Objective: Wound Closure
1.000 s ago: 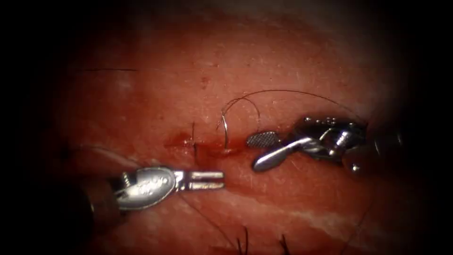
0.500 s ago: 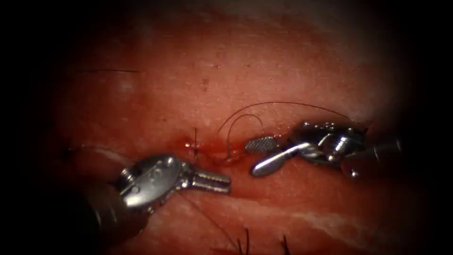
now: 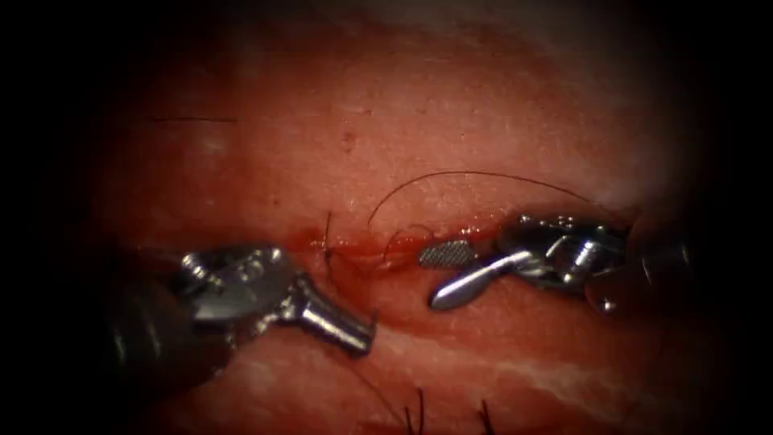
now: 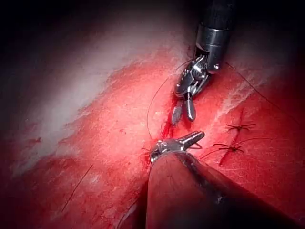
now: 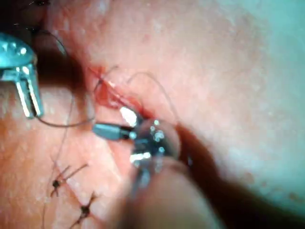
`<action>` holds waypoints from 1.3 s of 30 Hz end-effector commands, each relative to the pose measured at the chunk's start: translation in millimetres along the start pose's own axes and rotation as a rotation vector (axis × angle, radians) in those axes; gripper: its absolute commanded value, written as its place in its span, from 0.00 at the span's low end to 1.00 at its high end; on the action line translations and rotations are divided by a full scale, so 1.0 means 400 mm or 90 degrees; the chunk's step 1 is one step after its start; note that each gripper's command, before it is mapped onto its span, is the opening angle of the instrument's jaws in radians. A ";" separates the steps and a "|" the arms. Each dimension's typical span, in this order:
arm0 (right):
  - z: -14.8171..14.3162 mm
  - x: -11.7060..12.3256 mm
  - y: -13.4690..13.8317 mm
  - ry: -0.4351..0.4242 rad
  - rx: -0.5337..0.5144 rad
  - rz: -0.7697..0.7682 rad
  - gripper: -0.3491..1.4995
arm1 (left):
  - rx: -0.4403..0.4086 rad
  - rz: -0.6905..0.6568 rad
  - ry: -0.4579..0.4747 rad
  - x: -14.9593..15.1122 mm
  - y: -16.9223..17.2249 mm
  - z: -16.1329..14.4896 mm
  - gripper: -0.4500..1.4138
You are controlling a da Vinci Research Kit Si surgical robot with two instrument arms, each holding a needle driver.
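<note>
Two tools meet over the cut (image 3: 362, 246) in the endoscope view. The left tool (image 3: 364, 340) has its jaws drawn together into one bar. A strand of thread leaves from just under its tip, and I cannot tell whether it is pinched. The right tool (image 3: 427, 281) stands wide, holding nothing, its ridged upper jaw at the cut's edge. Just ahead of that jaw a short thin arc (image 3: 400, 234) rises from the cut; I cannot tell whether it is needle or thread. The thread (image 3: 467, 174) sweeps in a long curve over the right tool across the tissue (image 3: 483, 121). A tied stitch (image 3: 328, 242) with short ends sits just beyond the left tool's tip, with red fluid (image 3: 310, 239) beside it.

From the left wrist, the left tool (image 4: 198, 137) looks closed, and the right tool (image 4: 182, 120) spreads its jaws just ahead of it. Thread (image 4: 151, 107) arcs beside both, and two finished stitches (image 4: 238, 126) lie off to the left tool's side.

From the right wrist, the right tool (image 5: 109, 120) gapes with one jaw at the cut. The left tool (image 5: 31, 112) shows two parallel jaws with barely a slit between them — a strand passes close by its tip.
</note>
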 end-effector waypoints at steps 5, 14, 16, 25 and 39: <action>0.0040 -0.0039 -0.0067 0.000 0.001 -0.148 0.78 | -0.016 -0.001 -0.007 -0.0006 0.0033 0.0005 0.00; 0.0134 -0.0052 -0.0070 -0.011 0.006 -0.290 0.76 | -0.008 0.028 0.000 0.0004 0.0109 0.0002 0.00; 0.0159 -0.0069 -0.0063 -0.012 0.012 -0.295 0.76 | -0.005 0.035 0.002 0.0006 0.0117 0.0001 0.00; 0.0227 -0.0163 -0.0006 -0.028 0.017 -0.321 0.76 | 0.011 0.045 0.014 0.0044 0.0137 -0.0033 0.00; 0.0200 -0.0149 0.0040 -0.050 -0.014 -0.317 0.56 | 0.013 0.080 0.017 0.0057 0.0221 -0.0043 0.00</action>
